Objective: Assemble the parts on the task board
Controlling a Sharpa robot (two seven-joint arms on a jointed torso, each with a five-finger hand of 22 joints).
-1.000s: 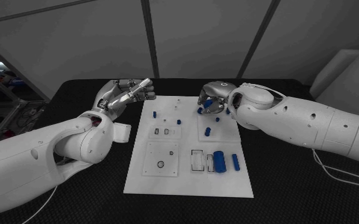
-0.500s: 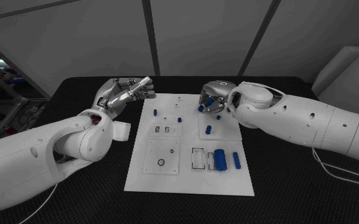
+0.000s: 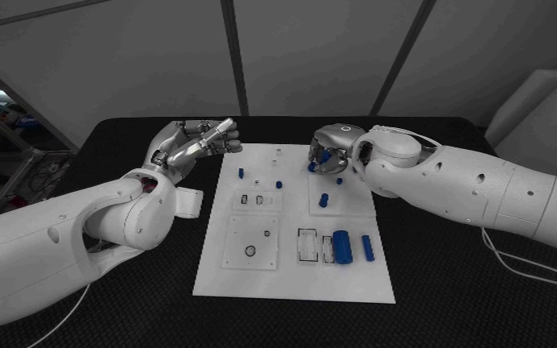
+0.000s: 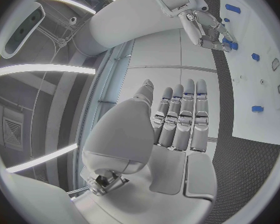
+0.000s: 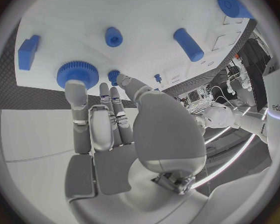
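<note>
The white task board (image 3: 290, 283) lies in the middle of the black table. My right hand (image 3: 331, 155) hovers low over its far right corner. In the right wrist view its fingers (image 5: 77, 109) are bent, one tip touching the rim of a blue gear (image 5: 77, 73) that lies flat on the board (image 5: 146, 15); the thumb is beside a small blue peg (image 5: 114, 76). My left hand (image 3: 191, 145) is raised off the board's far left corner, fingers straight and holding nothing (image 4: 177, 124). The right hand (image 4: 205, 27) also shows there over the board.
A thick blue cylinder (image 3: 341, 247) and a slimmer one (image 3: 367, 247) lie near the board's front right. A blue peg (image 3: 323, 200) and small blue pieces (image 3: 241, 173) stand mid-board.
The right hand has shifted slightly over the far right corner. The left hand has stayed raised in place.
</note>
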